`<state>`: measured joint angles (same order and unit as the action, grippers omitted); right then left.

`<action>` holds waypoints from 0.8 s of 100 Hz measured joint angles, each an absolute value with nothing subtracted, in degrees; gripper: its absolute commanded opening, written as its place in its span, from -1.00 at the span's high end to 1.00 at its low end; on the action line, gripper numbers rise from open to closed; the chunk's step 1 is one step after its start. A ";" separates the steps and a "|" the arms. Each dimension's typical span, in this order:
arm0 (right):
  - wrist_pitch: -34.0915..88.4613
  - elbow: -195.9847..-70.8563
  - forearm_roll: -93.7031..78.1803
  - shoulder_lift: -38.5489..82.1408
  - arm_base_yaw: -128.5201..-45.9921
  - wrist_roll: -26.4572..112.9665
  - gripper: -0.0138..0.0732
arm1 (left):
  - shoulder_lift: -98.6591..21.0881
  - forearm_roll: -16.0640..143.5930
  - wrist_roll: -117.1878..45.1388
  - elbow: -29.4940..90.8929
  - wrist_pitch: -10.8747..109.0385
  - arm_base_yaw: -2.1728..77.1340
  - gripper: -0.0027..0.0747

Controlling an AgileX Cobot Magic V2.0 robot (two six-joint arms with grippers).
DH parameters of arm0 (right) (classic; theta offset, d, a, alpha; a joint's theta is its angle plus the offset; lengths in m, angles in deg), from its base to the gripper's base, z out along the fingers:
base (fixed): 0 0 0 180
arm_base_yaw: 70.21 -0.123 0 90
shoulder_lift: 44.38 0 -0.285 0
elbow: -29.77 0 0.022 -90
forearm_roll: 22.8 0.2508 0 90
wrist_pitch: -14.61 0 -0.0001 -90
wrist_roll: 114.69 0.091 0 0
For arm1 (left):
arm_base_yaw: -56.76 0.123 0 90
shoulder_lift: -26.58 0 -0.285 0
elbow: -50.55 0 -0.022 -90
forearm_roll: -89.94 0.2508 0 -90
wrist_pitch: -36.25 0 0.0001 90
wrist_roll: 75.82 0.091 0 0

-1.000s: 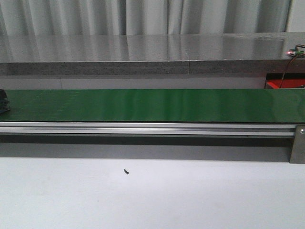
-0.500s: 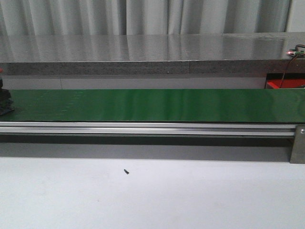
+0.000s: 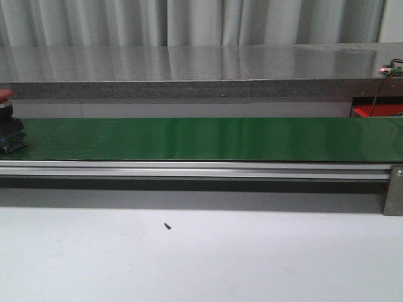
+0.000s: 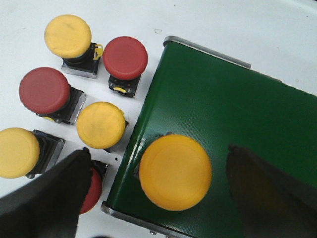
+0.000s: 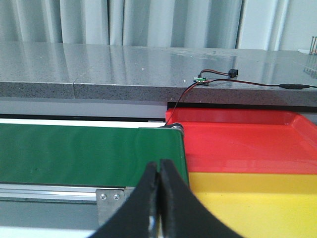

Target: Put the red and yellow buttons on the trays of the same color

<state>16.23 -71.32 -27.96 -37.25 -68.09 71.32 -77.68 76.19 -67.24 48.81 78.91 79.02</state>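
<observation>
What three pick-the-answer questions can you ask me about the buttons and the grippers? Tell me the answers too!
1. Where does the yellow button that is apart from the others sit?
A. On the green belt
B. On a red tray
C. On the grey counter

2. How many yellow buttons show on the white table beside the belt?
A. One
B. Three
C. Six

3. How is the right gripper?
A. Wide open
B. Holding a button
C. Shut and empty

Answers:
1. A, since green belt shows all round that button in the left wrist view.
2. B, since three yellow caps sit among the red ones on the table.
3. C, since its two fingers meet with nothing between them.
</observation>
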 measured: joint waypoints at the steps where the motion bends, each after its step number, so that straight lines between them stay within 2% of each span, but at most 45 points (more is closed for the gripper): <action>1: 16.23 -71.32 -27.96 -37.25 -68.09 71.32 0.96 | -77.56 76.19 -67.24 48.81 78.91 79.02 -0.51; 8: 16.23 -71.32 -27.96 -37.25 -68.09 71.32 0.96 | -76.36 76.19 -67.12 48.81 78.91 79.02 -0.47; 15: 16.23 -71.32 -27.96 -37.25 -68.09 71.32 0.96 | -74.44 76.05 -66.62 48.81 78.91 79.02 -0.32; 22: 16.23 -71.32 -27.96 -37.25 -68.09 71.32 0.96 | -72.01 76.05 -66.26 48.81 78.91 79.02 -0.03; 39: 16.23 -71.32 -27.96 -37.25 -68.09 71.32 0.96 | -64.93 76.05 -64.48 45.81 78.47 77.76 0.89; 42: 16.23 -71.32 -27.96 -37.25 -68.09 71.32 0.96 | -63.42 76.05 -63.97 44.70 78.34 77.33 0.98; 80: 16.23 -71.32 -27.96 -37.25 -68.09 71.32 0.96 | -48.01 75.02 -62.95 30.69 75.55 73.22 0.98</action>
